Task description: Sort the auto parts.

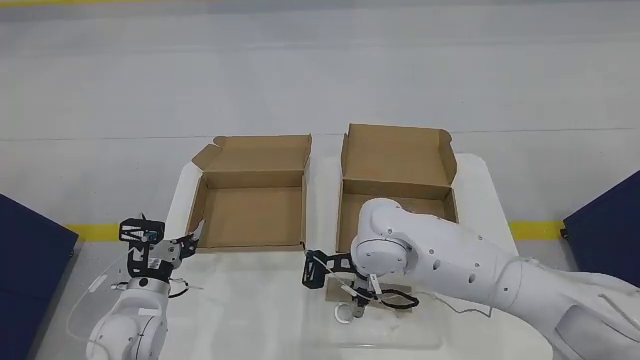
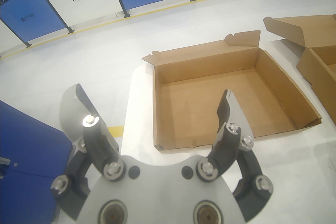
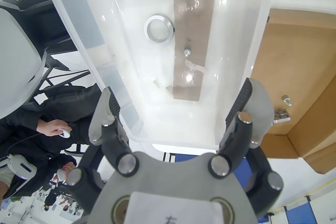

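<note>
A clear plastic bin (image 3: 236, 33) holds a metal ring (image 3: 159, 28) and a small bolt (image 3: 187, 52). My right gripper (image 3: 176, 101) hangs open above the bin's near end, with nothing between its fingers. The ring (image 1: 343, 313) lies near the table's front edge, beside the right arm (image 1: 400, 250). Beside the bin, the right cardboard box (image 3: 288, 64) contains a bolt (image 3: 286, 100) and a small metal block (image 3: 281, 114). My left gripper (image 2: 152, 96) is open and empty, just off the near left corner of the empty left cardboard box (image 2: 223, 104).
Both boxes (image 1: 250, 215) (image 1: 395, 160) sit side by side at the back of the white table (image 1: 250, 290), lids folded back. A brown strip (image 3: 193, 25) lies under the bin. Blue panels (image 1: 25, 260) stand off the table's left side.
</note>
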